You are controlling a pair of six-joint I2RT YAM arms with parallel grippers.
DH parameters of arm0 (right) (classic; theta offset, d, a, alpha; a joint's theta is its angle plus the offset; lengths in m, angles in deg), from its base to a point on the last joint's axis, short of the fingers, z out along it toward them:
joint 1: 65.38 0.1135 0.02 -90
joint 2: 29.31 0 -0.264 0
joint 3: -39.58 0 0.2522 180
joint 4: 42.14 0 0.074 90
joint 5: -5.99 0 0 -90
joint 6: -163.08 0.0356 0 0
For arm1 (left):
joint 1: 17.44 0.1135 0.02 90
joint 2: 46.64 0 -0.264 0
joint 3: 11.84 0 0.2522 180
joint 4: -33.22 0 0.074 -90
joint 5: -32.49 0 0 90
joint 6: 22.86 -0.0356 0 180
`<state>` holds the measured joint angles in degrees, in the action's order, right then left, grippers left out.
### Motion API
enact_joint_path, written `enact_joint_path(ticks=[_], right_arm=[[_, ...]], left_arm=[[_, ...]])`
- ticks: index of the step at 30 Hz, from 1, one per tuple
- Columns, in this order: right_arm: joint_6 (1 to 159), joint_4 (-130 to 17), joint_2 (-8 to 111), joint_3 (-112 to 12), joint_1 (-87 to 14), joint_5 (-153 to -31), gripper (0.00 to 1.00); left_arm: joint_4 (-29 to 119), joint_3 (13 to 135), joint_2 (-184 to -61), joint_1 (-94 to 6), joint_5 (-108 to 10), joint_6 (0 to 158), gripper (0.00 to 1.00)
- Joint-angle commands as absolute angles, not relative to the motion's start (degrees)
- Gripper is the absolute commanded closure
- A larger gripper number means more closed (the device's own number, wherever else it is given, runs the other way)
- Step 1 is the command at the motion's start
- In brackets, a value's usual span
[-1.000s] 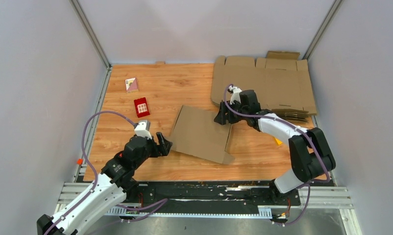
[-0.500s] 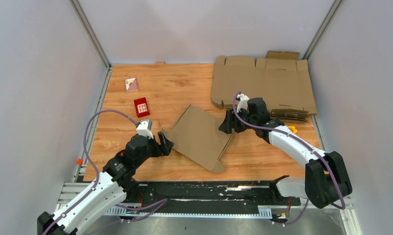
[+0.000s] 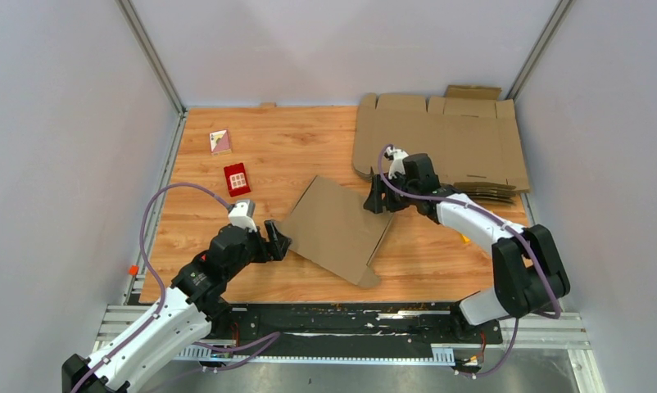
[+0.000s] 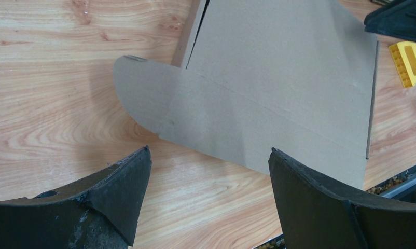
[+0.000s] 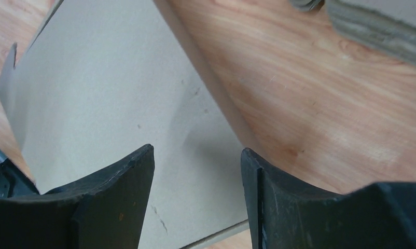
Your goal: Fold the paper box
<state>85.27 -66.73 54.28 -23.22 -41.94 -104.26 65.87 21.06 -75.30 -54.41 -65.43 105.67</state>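
Since half a second ago the right gripper [image 3: 378,203] has barely moved. The paper box [image 3: 335,231] lies flat mid-frame. Both grippers gape wide and empty, the left gripper [image 3: 278,240] just beside its left edge. The pile of sheets [image 3: 440,143] crowds the upper right and the small red box [image 3: 237,178] sits upper left. A yellow piece [image 4: 409,59] is cut off.

Wood-grain tabletop [image 3: 309,147], plain grey walls [image 3: 63,123] (aluminium posts [image 3: 150,53] at corners).

Bare tabletop [image 3: 292,147] lies open between the small red box [image 3: 237,178] and the paper box [image 3: 337,229]; the cardboard pile [image 3: 440,151] fills the far right corner
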Motion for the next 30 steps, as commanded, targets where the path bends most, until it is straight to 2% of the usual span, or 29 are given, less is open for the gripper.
enact_joint_path(ticks=[1, 9, 14, 18, 23, 30], right_arm=[[83.1, -64.0, 57.6, -27.6, -42.0, -100.3, 0.39], [84.7, -61.9, 64.5, -27.8, -43.2, -107.3, 0.43], [86.4, -60.4, 66.9, -27.4, -45.4, -111.4, 0.52], [86.5, -60.1, 67.0, -26.6, -45.7, -110.4, 0.54], [88.2, -58.3, 67.8, -25.1, -48.0, -112.0, 0.63], [91.4, -53.4, 69.8, -23.0, -52.0, -116.6, 0.65]], left_arm=[[64.8, 22.9, -75.2, -54.5, -65.1, 106.2, 0.1], [65.1, 22.7, -75.1, -54.5, -65.0, 106.1, 0.1], [64.6, 22.6, -75.1, -54.5, -64.7, 106.5, 0.1], [64.3, 22.7, -75.3, -54.5, -64.4, 106.6, 0.1], [64.9, 23.2, -75.2, -54.6, -64.5, 106.4, 0.1], [65.8, 24.5, -75.0, -54.5, -64.8, 105.9, 0.1]])
